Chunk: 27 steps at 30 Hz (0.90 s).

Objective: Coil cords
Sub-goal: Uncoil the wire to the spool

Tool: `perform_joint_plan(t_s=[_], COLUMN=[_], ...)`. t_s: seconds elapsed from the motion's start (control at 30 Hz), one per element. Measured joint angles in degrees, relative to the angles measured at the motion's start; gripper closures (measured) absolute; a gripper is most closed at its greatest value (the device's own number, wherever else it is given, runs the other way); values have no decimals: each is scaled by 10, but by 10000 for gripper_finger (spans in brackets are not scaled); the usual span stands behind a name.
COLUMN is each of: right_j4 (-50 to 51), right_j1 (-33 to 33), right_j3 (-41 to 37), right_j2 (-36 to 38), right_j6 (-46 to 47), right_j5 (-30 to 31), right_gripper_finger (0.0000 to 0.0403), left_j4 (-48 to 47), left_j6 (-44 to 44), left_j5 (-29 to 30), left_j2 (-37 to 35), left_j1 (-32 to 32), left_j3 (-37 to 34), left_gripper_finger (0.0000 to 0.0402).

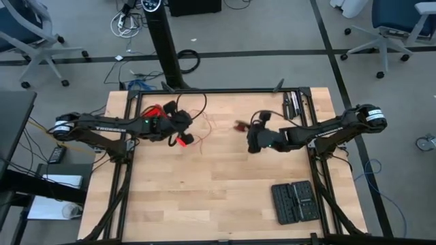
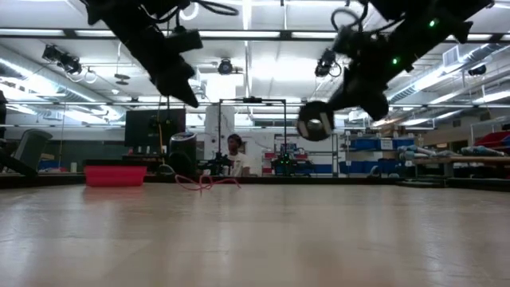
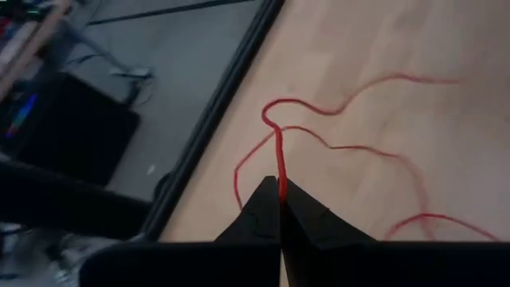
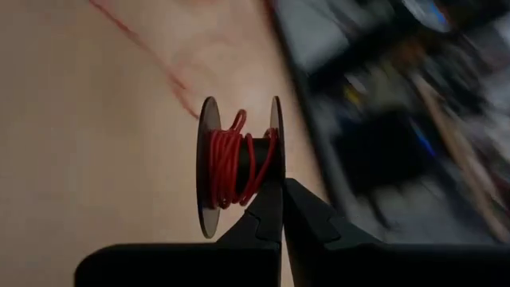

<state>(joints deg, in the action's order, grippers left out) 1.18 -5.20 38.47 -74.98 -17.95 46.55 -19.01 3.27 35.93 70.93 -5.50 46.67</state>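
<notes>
Red wire (image 3: 279, 163): very thin; in the high view it lies loose on the bench (image 1: 204, 197) in the upper middle of the frame, between the two arms, in slack bends.
Wound part: several turns sit on a small dark spool (image 4: 239, 167), seen at mid-frame in the right wrist view; a strand leaves the spool toward the upper left of that frame.
Key relation: the free run stretches from the spool in the centre-right of the high view across to the left pincer in the centre-left, so the wire's long axis runs roughly left to right across the frame.
Nearer arm: the left one for the loose end, the right one for the spool.
Left pincer (image 3: 280, 199): fingers together, clamped on the red wire, which rises straight out of the tips toward the top of the left wrist view, then bends away to the right.
Right pincer (image 4: 283, 209): fingers pressed together at the rim of the spool's right-hand disc; it appears to pinch that disc, held clear of the bench in the low view.
Coming move, as a judgement: more loose wire must go round the spool, so slack between the two pincers matters most.
</notes>
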Motion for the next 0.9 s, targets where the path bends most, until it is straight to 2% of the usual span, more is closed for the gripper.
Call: perform_joint_plan(t_s=[0.1,0.27,0.47,0.57,0.8,0.9], right_j4=[31,32,-18,-105,-338,-422], right_j1=[18,61,105,107,101,102], right_j3=[0,0,0,0,0,0], right_j2=[0,0,-1,2,4,4], right_j6=[12,-7,-27,-29,-98,-138], right_j5=[83,177,249,246,134,109], right_gripper_finger=[403,403,403,403,403,403], left_j4=[4,-2,-6,-14,-33,-41], left_j6=[1,1,-6,-21,-24,-24], left_j5=[-66,-188,-358,-385,-398,-403], left_j2=[-9,-20,-29,-27,-8,10], left_j1=[0,0,0,1,0,0], left_j3=[15,40,48,48,38,35], left_gripper_finger=[401,401,401,401,401,402])
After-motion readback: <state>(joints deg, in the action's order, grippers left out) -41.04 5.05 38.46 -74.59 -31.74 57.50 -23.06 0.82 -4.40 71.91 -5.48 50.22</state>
